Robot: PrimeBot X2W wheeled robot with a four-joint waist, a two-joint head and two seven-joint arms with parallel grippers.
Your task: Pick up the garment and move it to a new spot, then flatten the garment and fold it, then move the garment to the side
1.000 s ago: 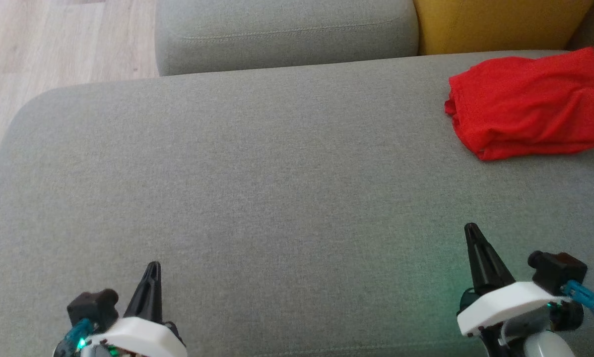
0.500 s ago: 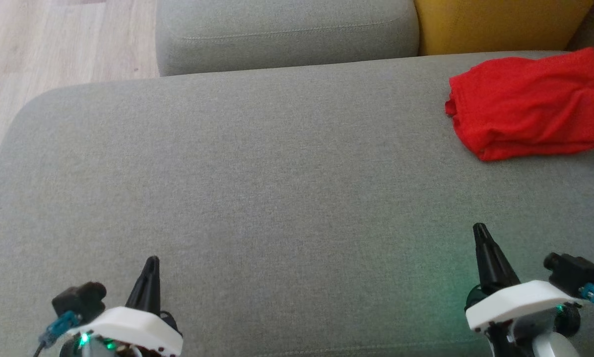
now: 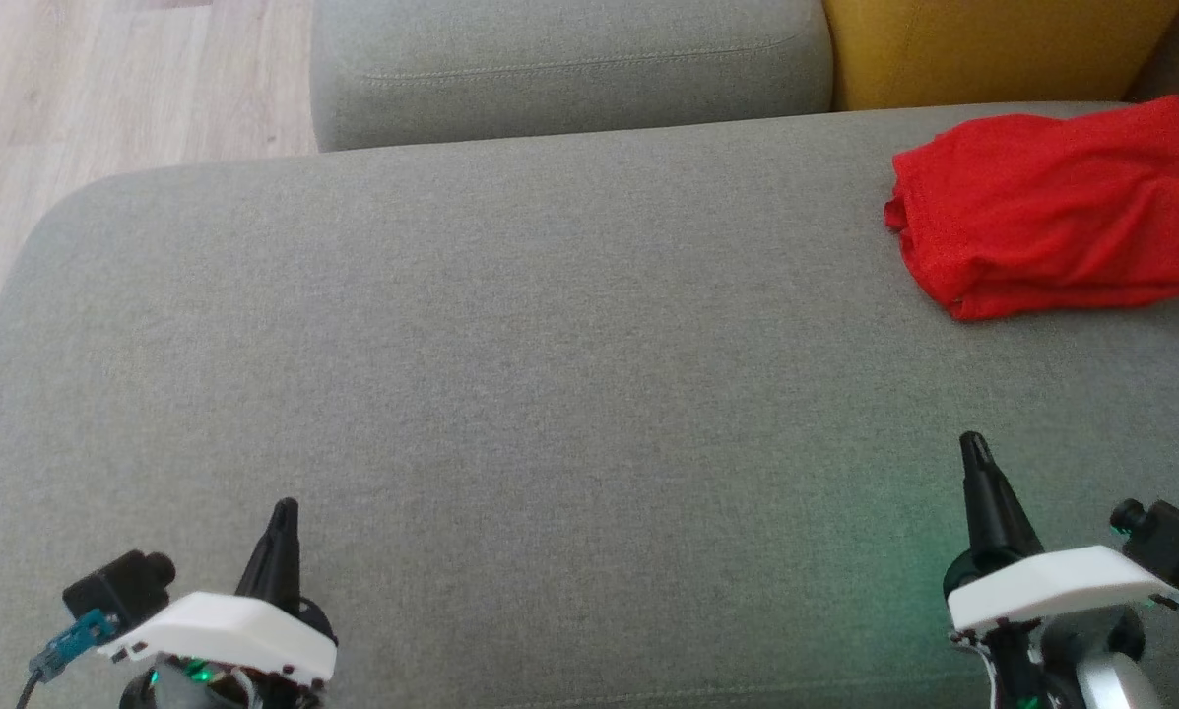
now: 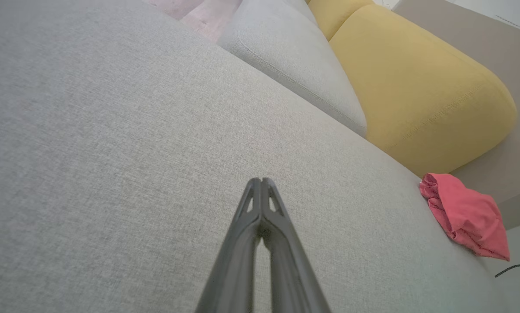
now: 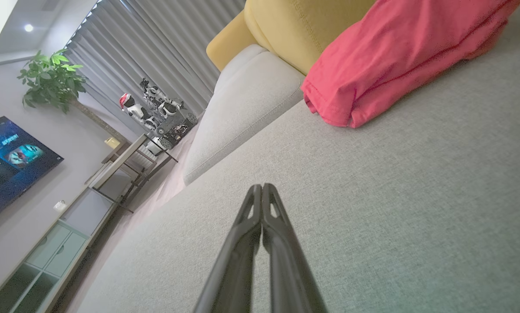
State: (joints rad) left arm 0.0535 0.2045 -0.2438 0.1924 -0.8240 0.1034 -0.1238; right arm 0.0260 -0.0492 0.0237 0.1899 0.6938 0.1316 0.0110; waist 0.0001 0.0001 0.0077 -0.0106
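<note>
Red knit garment (image 3: 1047, 207) lies bundled in layers on the grey sofa seat (image 3: 550, 345). It sits well ahead of the right gripper (image 3: 973, 445) and a little to its outer side, against the yellow cushion (image 3: 983, 49). It is far across from the left gripper (image 3: 284, 510).

Both grippers: fingers pressed together, nothing between them, tips over bare seat fabric. Both wrist views show the fingertips meeting, with no cloth caught. Neither touches the garment.

Step in hand, our judgement: the garment looks roughly folded, edges stacked, and parked at the seat's side. We therefore read this as the last step done, arms still moving slowly.
- If the fold is judged too loose, the next move falls to the right gripper, the nearer one.
- It would part its fingers, reach forward to the garment's near hem, and pinch the top layers without dragging the stack.
- The left gripper would have to cross most of the seat to help.

Writing and labels:
- No tag, print or brand visible on the garment.
- In the right wrist view a wall screen (image 5: 8, 161) carries pale glyphs, too small to read.
- Nothing legible on the grippers.
</note>
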